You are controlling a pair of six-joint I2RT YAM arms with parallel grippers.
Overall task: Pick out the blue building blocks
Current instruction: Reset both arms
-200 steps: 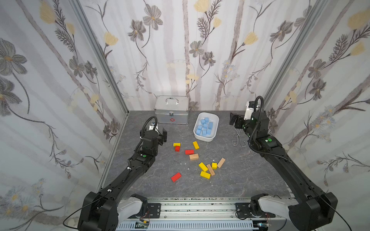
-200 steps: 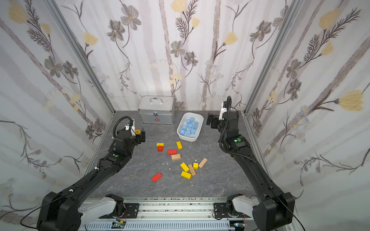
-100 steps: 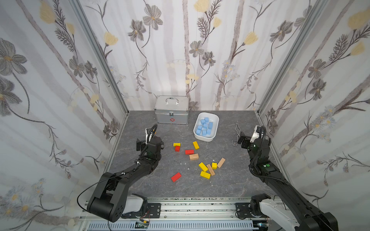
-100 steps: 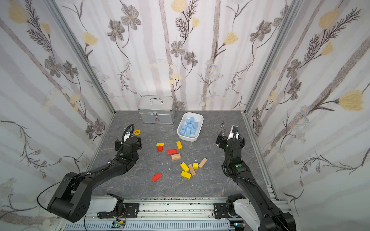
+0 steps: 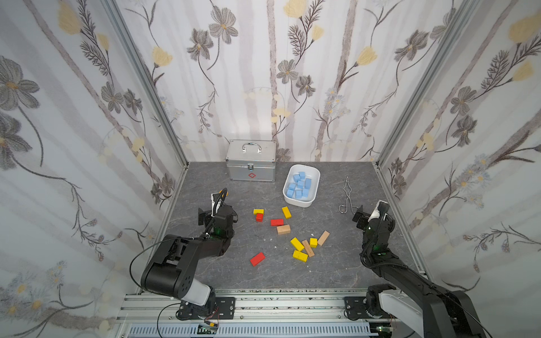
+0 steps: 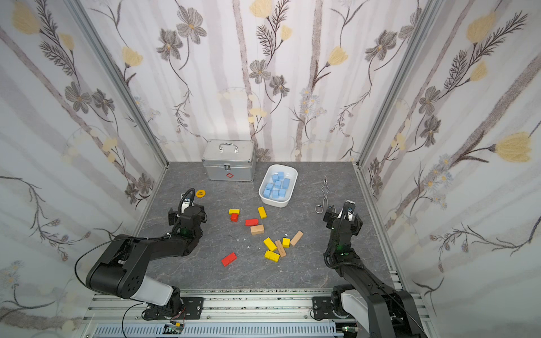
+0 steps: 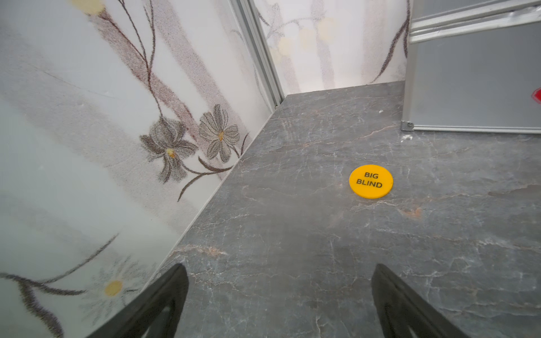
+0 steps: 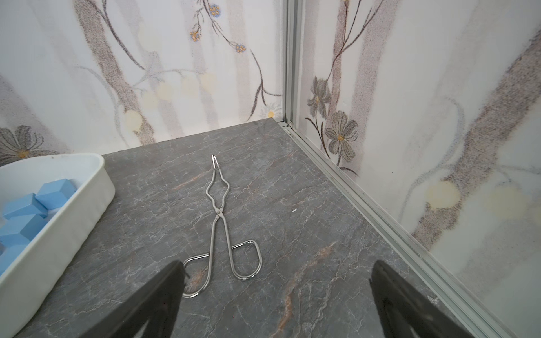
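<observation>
The small matte light-blue building blocks (image 5: 299,186) lie heaped together inside a white rectangular plastic tub (image 5: 295,204) near the back of the grey marble-patterned tabletop (image 5: 336,263), just beside a silver metal carry case with a handle and a red cross (image 5: 251,164). None of them lies loose on the table. In the middle, well apart from the tub, red, yellow and tan wooden blocks (image 5: 297,244) lie scattered. The left gripper (image 7: 278,272) sits low at the left side with its black jaws spread wide and nothing between them. Ahead of it lies a round yellow token printed BIG BLIND (image 7: 371,181), near the corner of the case. The right gripper (image 8: 278,266) is likewise wide apart and empty, low at the right side. A pair of thin steel wire tongs (image 8: 218,213) lies flat in front of it, one handle loop close by a black finger (image 8: 164,292), the tub to one side.
</observation>
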